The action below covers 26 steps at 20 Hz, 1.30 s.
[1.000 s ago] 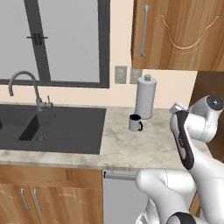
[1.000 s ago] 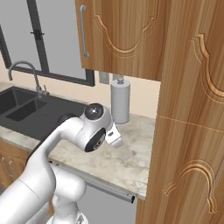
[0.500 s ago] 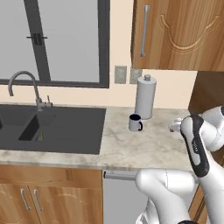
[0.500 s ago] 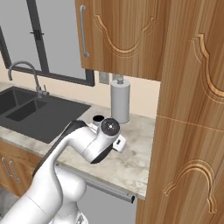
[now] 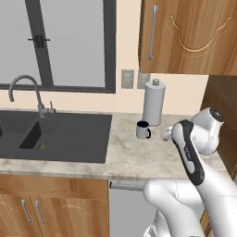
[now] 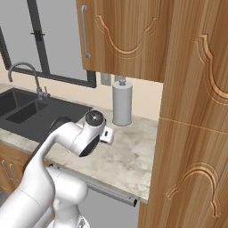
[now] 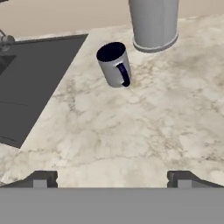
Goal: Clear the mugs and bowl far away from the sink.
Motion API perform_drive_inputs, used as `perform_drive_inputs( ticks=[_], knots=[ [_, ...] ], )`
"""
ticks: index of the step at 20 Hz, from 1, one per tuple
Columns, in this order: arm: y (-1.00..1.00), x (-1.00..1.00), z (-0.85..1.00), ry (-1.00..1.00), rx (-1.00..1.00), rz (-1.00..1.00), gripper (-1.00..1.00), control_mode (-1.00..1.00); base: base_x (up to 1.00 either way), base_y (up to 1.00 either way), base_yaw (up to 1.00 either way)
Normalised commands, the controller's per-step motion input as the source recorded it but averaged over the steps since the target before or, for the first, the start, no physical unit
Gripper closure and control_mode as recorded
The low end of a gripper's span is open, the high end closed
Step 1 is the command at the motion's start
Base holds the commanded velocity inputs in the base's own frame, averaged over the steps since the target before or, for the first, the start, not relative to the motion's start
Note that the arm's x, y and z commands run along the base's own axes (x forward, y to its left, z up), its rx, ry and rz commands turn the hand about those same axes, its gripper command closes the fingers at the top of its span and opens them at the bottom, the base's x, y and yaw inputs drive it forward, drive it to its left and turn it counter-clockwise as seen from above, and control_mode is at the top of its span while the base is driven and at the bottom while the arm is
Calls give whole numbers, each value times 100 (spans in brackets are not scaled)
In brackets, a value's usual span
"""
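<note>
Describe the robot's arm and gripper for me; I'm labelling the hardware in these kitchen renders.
The arm is glossy white, built of rounded, tubular segments, with a dark grey band along one link and dark round joint caps. A small white block sits at the wrist. The gripper ends in two small, dark grey, blocky fingertips. No cables or printed markings are visible.

My surface [image 7: 131, 131] is mottled beige stone with a matt finish. The mug [image 7: 114, 64] looks smooth, glazed grey ceramic. The sink [image 5: 55, 136] is matt black, its tap [image 5: 28, 92] brushed metal. Cabinets [image 6: 133, 40] are grained wood.
</note>
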Motion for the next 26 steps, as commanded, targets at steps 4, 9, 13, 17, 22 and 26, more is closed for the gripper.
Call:
perform_drive_inputs(
  ticks=[4,9,13,17,22,26],
  knots=[
    [21,55,0,10,-9,0,-100,-100,0,0,0],
    [-1,58,0,19,-1,1,-100,-100,0,0,0],
    [-10,50,0,18,0,5,-100,-100,0,0,0],
    [-12,27,-1,13,0,20,-100,-100,0,0,0],
    [-6,0,-17,1,-1,36,-100,-100,0,0,0],
    [0,-3,-25,0,-6,35,-100,-100,0,0,0]
  ],
)
